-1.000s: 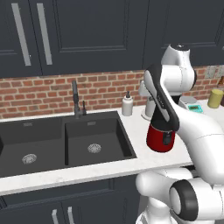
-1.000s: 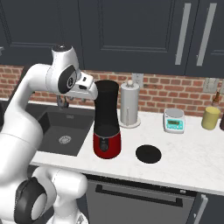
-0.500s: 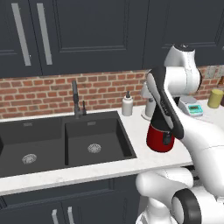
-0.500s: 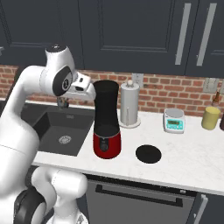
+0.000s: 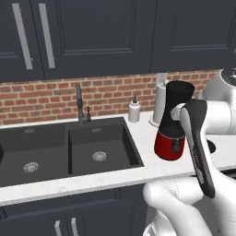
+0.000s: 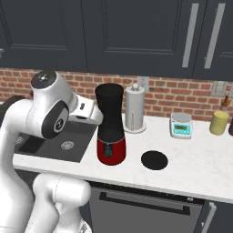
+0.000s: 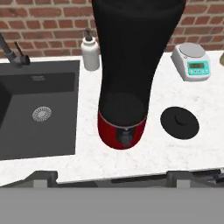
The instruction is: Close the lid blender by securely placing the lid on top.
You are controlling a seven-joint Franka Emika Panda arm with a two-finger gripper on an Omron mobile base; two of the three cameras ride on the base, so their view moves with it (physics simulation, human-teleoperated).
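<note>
Blender (image 6: 110,127) stands upright, jar vertical; lid (image 6: 154,160) flat beside it.

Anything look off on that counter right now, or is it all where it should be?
Only the lid: it lies flat on the counter, right of the blender, apart from it, so the jar is uncapped. Nothing looks spilled, tipped or damaged. The scale and paper-towel roll stand upright.

sink (image 5: 69,152), soap bottle (image 7: 90,53), scale (image 7: 193,62), paper-towel roll (image 6: 134,108)
</note>
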